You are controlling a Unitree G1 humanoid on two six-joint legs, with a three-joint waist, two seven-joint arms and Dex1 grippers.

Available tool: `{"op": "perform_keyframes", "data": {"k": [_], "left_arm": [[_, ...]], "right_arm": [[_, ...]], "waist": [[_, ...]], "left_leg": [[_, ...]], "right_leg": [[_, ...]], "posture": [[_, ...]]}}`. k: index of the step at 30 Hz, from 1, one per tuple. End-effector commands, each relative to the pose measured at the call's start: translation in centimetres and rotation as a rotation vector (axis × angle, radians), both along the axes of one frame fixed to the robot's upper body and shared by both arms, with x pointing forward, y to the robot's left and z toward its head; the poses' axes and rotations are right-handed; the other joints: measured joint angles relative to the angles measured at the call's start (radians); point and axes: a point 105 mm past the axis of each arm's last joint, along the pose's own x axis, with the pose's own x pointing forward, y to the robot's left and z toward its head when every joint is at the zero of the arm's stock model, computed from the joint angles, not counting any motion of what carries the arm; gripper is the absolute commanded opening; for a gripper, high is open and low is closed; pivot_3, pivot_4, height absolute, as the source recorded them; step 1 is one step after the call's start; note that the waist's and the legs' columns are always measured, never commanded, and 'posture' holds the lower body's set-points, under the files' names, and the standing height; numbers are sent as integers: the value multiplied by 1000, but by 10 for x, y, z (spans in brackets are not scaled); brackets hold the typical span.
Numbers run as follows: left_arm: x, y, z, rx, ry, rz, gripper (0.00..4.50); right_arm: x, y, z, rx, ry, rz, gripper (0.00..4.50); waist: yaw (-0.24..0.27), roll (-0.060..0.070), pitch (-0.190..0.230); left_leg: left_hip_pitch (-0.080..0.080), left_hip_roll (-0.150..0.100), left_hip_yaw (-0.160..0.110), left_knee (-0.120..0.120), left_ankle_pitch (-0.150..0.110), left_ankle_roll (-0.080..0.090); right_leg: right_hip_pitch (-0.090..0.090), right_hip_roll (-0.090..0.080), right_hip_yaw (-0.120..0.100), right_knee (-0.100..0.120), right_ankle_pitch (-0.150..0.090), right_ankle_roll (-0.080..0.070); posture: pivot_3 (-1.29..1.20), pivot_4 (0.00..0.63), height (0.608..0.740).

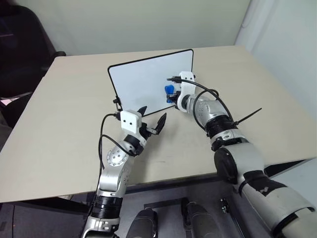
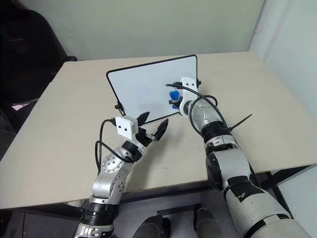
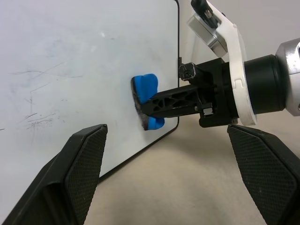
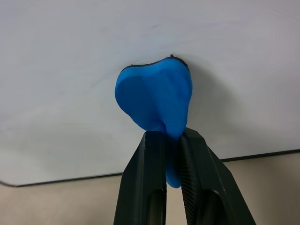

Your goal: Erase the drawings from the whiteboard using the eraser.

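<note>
Right gripper (image 4: 169, 140) pinches the eraser (image 4: 154, 98) against the board (image 1: 143, 82) near its right edge — keep it flat, press evenly; left gripper (image 1: 150, 118) gapes, empty.

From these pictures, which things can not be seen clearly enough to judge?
- Board surface under the eraser: hidden by the eraser, right wrist view.
- Drawings: whether any blue remains on the whiteboard is unclear; only faint grey streaks show, left wrist view.
- Eraser's waist: covered by the right gripper.
- Whiteboard's back: faces away, both eye views.
</note>
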Motion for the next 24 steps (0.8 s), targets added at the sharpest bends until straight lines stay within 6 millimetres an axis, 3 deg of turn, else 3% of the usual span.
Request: {"op": "perform_keyframes", "data": {"k": [1, 8, 18, 24], "left_arm": [[-2, 0, 16, -1, -59, 1, 4500], [-2, 0, 16, -1, -61, 3, 4500], [-2, 1, 17, 0, -62, 6, 4500], [-2, 3, 17, 2, -64, 11, 4500]], "right_arm": [[7, -4, 26, 6, -80, -36, 209], [3, 9, 22, -29, -88, 10, 209], [-32, 78, 29, -23, -120, 256, 209], [-49, 97, 34, 1, -129, 333, 209]], "waist": [[-1, 0, 0], [-2, 0, 0], [-21, 0, 0], [-21, 0, 0]], "left_leg": [[0, 0, 0, 0, 0, 0], [0, 0, 0, 0, 0, 1], [1, 1, 0, 0, 0, -1], [0, 3, 0, 0, -2, -3]], "right_leg": [[0, 0, 0, 0, 0, 0], [0, 0, 0, 0, 0, 0], [-4, 3, -1, 0, 1, 0], [-6, 5, -1, -1, 6, -9]], "posture": [[0, 150, 740], [0, 150, 740], [0, 150, 740], [0, 150, 740]]}}
